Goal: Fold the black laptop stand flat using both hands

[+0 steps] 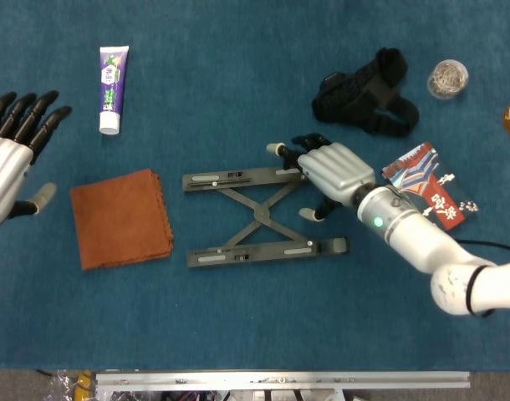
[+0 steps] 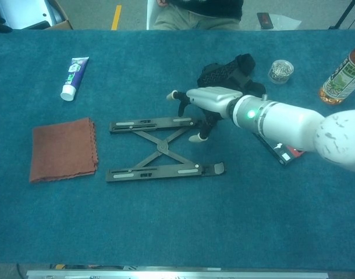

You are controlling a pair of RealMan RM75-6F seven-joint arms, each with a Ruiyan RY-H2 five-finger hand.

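Right hand (image 1: 334, 171) palm down at the right end of the stand's (image 1: 255, 217) far bar, fingers curled down over that end; a pale fingertip pokes past the bar, thumb tip (image 1: 309, 215) hangs between the two bars. Cannot tell if the fingers actually clamp the bar or just rest on it. Near bar's right end lies just clear of the hand.

Stand lies flat on the table (image 1: 238, 326), center, between the cloth (image 1: 121, 217) and the right hand. Two long thin dark bars, roughly parallel, running left-right, joined by an X of thin cross-links with a pivot in the middle. Matte black/grey metal look, pale slots along each bar, small lip at the near bar's right end.

Left hand (image 1: 11, 154) at the left edge of the head view, well apart from the stand, fingers straight and spread, holding nothing. Shell is white ribbed plastic, fingers black.

Table covering is blue, felt-like. Cloth is rust-brown, square, folded, soft. Toothpaste tube (image 1: 113, 77) white and purple, far left. Black strap bundle (image 1: 368, 92) behind the right hand. Red printed packet (image 1: 430, 192) just right of the right wrist. Small round clear jar (image 1: 448, 78) far right. Bottle (image 2: 340, 72) with orange liquid at the right edge.
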